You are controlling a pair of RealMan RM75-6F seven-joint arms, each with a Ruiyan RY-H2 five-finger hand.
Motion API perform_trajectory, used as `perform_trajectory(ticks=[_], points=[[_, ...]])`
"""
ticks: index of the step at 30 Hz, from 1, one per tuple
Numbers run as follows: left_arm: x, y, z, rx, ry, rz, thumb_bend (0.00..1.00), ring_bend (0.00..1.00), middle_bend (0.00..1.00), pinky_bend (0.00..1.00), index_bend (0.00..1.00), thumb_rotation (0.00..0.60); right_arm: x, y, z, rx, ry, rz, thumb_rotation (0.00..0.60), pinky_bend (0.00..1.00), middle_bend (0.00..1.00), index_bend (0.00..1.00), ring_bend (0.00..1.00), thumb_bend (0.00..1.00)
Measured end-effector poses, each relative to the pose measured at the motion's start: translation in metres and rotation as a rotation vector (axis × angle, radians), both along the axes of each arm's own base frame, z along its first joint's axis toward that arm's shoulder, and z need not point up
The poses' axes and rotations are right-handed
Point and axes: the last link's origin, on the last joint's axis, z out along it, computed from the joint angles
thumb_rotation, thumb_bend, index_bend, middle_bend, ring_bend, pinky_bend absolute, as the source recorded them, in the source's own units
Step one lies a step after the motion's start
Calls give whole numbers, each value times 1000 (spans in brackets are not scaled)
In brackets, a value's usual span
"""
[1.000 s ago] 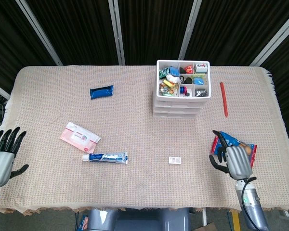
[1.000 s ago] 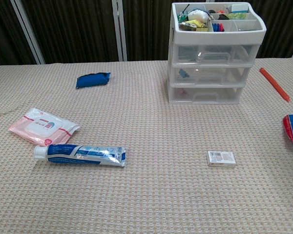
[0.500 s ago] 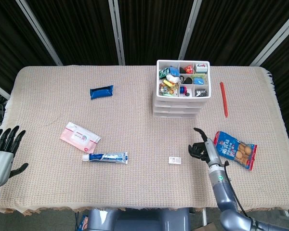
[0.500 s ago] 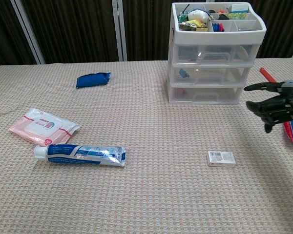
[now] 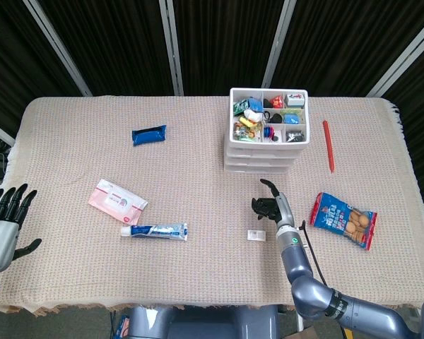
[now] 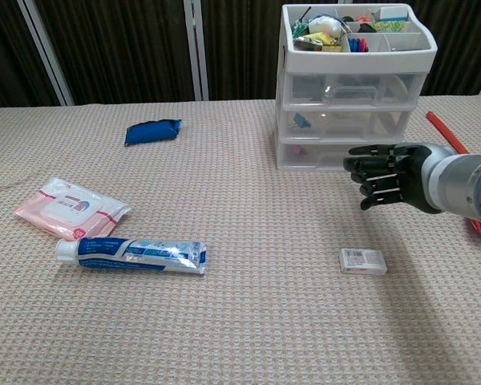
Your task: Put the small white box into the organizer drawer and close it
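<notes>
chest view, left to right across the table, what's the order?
Wipes pack → toothpaste → blue packet → drawer organizer → small white box → right hand → red stick.

The head view looks steeply down from high above the near edge of the table, taking in the whole cloth-covered top, with the dark curtains beyond the far edge. The chest view sits low and close, facing level across the table toward the organizer, so only part of the table shows. Both views share the organizer, the toothpaste tube, the wipes pack and the right hand.
</notes>
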Motion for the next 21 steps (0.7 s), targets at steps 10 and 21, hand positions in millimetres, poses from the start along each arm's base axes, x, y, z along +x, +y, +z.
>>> perform_trajectory(ticks=[10,21], points=[[0,1,1,-5,-19,4,120,0,0,0,24,600,13,-12,-17,-65,-104,-56,600,649,801,171,759,446],[-1,2,1,-12,-37,26,119,0,0,0,24,600,17,-26,-26,-147,-157,-89,600,649,801,192,759,446]])
